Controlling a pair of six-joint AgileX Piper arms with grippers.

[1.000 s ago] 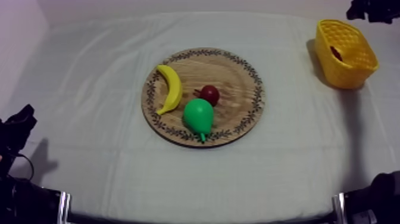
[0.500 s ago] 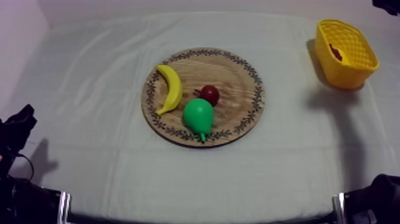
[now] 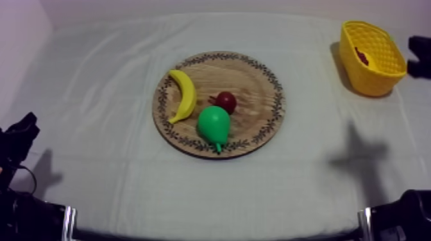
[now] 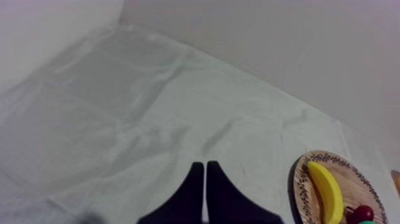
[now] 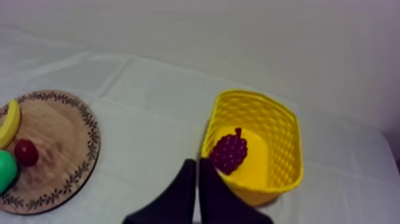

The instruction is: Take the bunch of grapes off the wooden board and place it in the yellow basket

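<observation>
Now the right gripper (image 5: 198, 164), closed and empty, has drawn back from over the basket (image 5: 253, 95), leaving the grapes (image 5: 229, 152) inside, so the task looks done.

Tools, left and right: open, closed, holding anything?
Left tool: closed, holding nothing.
Right tool: closed, holding nothing; the bunch of grapes lies in the yellow basket.

Purple bunch of grapes (image 5: 229, 152) lies in yellow basket (image 5: 281, 136), apart from wooden board (image 5: 56, 134).
</observation>
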